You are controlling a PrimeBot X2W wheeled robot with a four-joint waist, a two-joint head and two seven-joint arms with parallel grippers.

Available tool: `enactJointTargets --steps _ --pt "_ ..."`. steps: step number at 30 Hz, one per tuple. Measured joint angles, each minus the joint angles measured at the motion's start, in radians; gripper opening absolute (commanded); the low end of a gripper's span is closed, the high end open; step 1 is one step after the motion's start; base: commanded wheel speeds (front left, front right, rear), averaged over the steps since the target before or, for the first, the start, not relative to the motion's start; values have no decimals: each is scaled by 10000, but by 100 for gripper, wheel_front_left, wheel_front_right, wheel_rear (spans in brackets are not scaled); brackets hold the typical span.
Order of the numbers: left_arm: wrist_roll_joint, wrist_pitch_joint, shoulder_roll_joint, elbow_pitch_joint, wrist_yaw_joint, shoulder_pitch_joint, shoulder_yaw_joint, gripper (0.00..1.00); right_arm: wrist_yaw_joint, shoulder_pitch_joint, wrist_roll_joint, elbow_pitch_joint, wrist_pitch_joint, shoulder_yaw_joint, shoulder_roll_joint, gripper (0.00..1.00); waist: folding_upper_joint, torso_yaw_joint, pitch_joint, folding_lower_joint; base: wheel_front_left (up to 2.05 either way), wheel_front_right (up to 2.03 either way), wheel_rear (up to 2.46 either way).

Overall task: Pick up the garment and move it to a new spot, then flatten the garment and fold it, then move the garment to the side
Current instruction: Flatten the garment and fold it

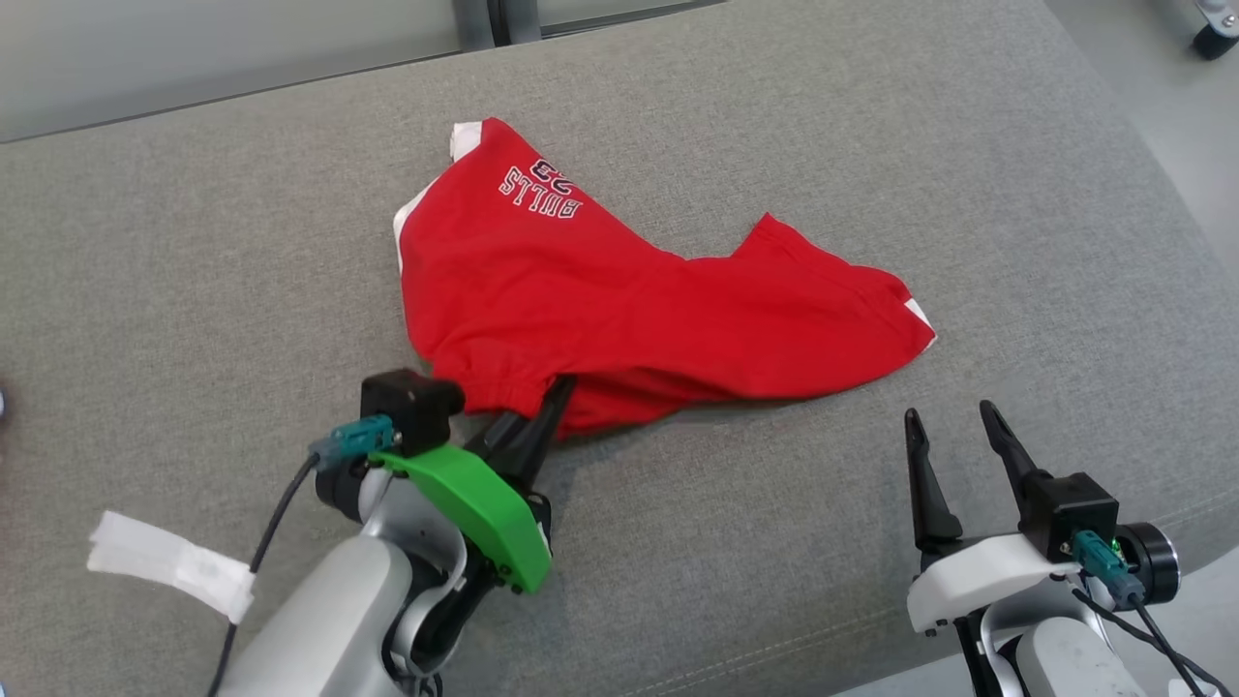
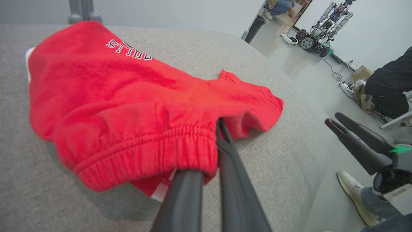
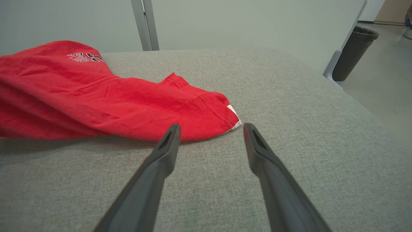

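Observation:
The garment (image 1: 600, 300) is a pair of red shorts with white trim and white lettering, lying rumpled in the middle of the grey cushion. My left gripper (image 1: 554, 395) is shut on its elastic waistband at the near edge; in the left wrist view the gathered waistband (image 2: 154, 145) folds over my left finger and hides its tip. My right gripper (image 1: 953, 418) stands open, nothing between its fingers, just short of the garment's right leg hem (image 3: 225, 116). That same right gripper (image 2: 341, 124) appears at the right of the left wrist view.
The grey cushion (image 1: 871, 136) ends close behind my grippers and at the right, with floor beyond. A white tag (image 1: 169, 563) hangs on my left arm's cable. A dark bin (image 3: 354, 51), a seated person's leg (image 2: 386, 87), a shoe (image 2: 354, 190) and another robot (image 2: 318, 32) stand off the cushion.

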Motion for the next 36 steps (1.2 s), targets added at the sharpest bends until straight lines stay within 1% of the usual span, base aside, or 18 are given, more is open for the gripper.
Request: enactJointTargets --steps 3,6,9,11,14,18,20,22,25,30,33,36 --pt "138 433 337 -740 12 -386 -65 0 0 144 -12 -13 0 8 31 100 0 35 -61 0 0 0 0" --pt "31 1005 485 -1507 4 -436 -180 0 0 355 -61 -56 0 -138 33 100 0 117 -153 0 0 0 0" --pt "-192 1680 662 -2347 -25 -432 -307 0 0 562 -63 -69 0 -313 31 100 0 252 -249 0 0 0 0" --pt "-610 2144 700 -2963 -23 -399 -301 0 0 665 -63 -88 0 -368 29 100 0 374 -310 0 0 0 0" --pt "-980 2761 748 -3921 161 -199 -293 0 0 706 -65 -201 0 -397 31 100 0 582 -384 0 0 0 0" --pt "-1634 3524 821 -5101 589 215 -303 0 0 755 -65 -288 0 -414 50 100 0 874 -440 0 0 0 0" --pt "-2063 3879 844 -5503 907 423 -215 0 0 762 -71 -337 0 -334 77 100 0 1005 -445 0 0 0 0" --pt "-2117 4086 1060 -5584 1306 526 203 0 0 759 -82 -387 0 -211 105 100 0 1100 -405 0 0 0 0" --pt "-2477 4405 1597 -5404 1557 611 1183 0 88 714 -153 -439 0 -8 190 100 0 1147 -255 0 0 0 0" --pt "-3145 5087 2199 -4410 1607 664 2458 0 151 519 -159 -485 0 90 245 100 0 1075 101 0 0 0 0" --pt "-3264 5622 2568 -3781 1607 492 2863 0 174 432 -171 -483 0 121 251 100 0 968 318 0 0 0 0" --pt "-3210 6176 2861 -3312 1607 52 2884 0 190 209 -178 -481 0 176 280 100 0 795 510 0 0 0 0"
